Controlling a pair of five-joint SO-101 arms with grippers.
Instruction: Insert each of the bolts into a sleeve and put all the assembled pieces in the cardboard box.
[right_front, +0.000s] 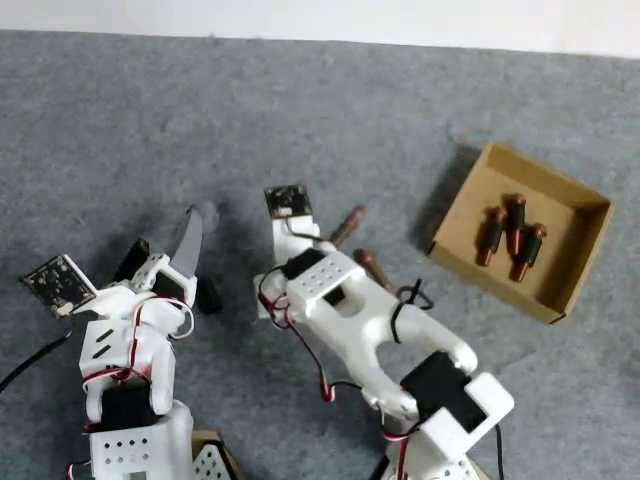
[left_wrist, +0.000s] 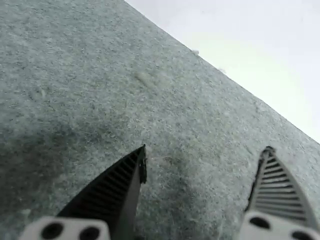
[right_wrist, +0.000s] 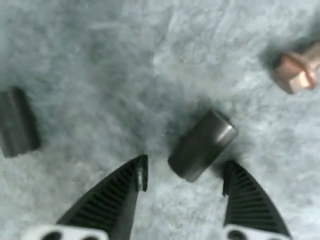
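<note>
Cardboard box (right_front: 563, 250) holds three assembled pieces (right_front: 528, 250); two bolts (right_front: 348, 225), two sleeves (right_wrist: 202, 145) lie outside.

The tabletop (right_front: 100, 120) is mottled grey, the cardboard box (right_front: 548, 178) plain tan, the assembled pieces (right_front: 516, 232) in it copper and dark brown, the bolts (right_front: 348, 225) coppery brown, the sleeves (right_wrist: 202, 145) dark matte grey, and the arms (right_front: 360, 320) white with black motors, red wires and black ribbed fingers (right_wrist: 117, 200).
</note>
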